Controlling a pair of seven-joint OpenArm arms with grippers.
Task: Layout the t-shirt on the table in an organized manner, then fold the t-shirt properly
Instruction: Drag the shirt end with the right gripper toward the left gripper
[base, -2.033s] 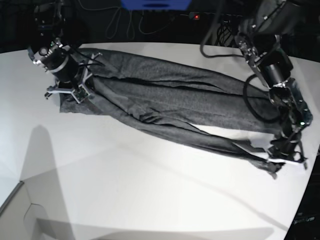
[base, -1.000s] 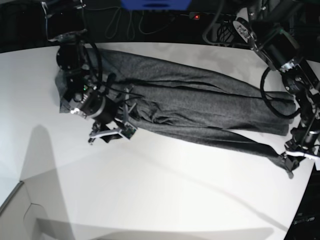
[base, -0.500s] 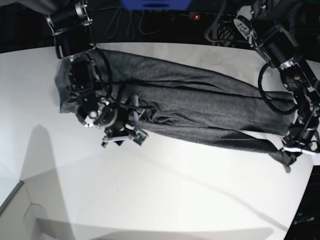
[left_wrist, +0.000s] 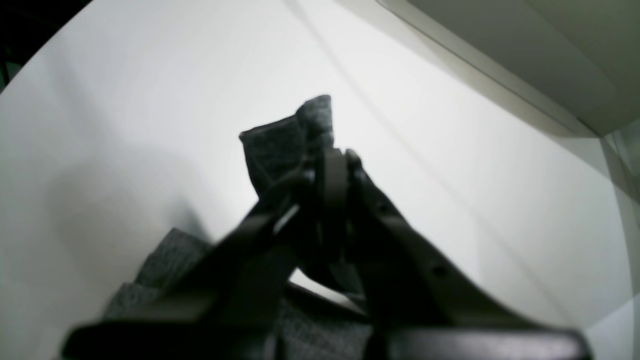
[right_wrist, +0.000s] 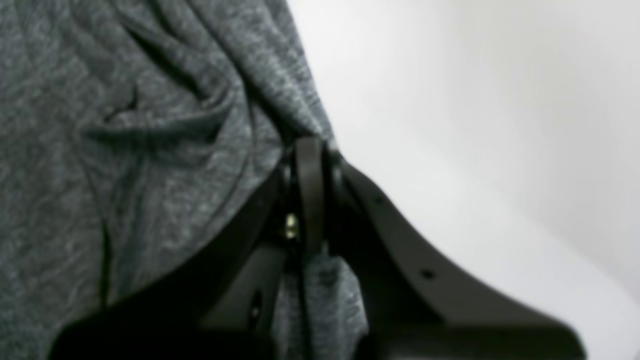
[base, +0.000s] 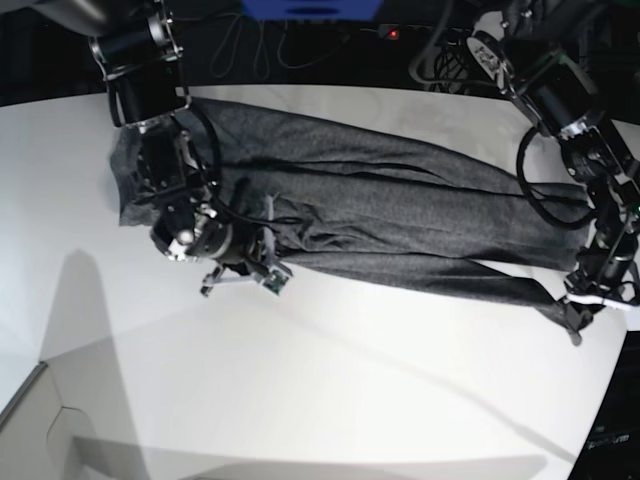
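The dark heather-grey t-shirt (base: 380, 225) lies stretched in a long, rumpled band across the white counter (base: 300, 400), running from the far left corner down toward the right edge, with lengthwise creases and folds along its body.

The right end effector (base: 262, 268) sits at the near edge of the shirt's left part. In its wrist view, the right end effector (right_wrist: 307, 155) has its jaws pressed together on a gathered ridge of the t-shirt (right_wrist: 125, 150) right at the cloth's edge; wrinkles radiate from the pinch and bare counter (right_wrist: 475, 125) shows beside it.

The left end effector (base: 578, 322) is at the shirt's far right tip, close to the counter's curved edge. From its wrist camera, the left end effector (left_wrist: 334, 160) is also clamped tight, with a small flap of the grey t-shirt (left_wrist: 285, 145) standing up out of the closed jaws and more cloth bunched below them. The counter (left_wrist: 125, 100) spreads pale behind it.

Between the two pinches the near edge of the shirt runs in a fairly straight diagonal line. Both arms reach in from the dark far side, where cables (base: 250, 45) hang and a small red light (base: 392, 33) glows.
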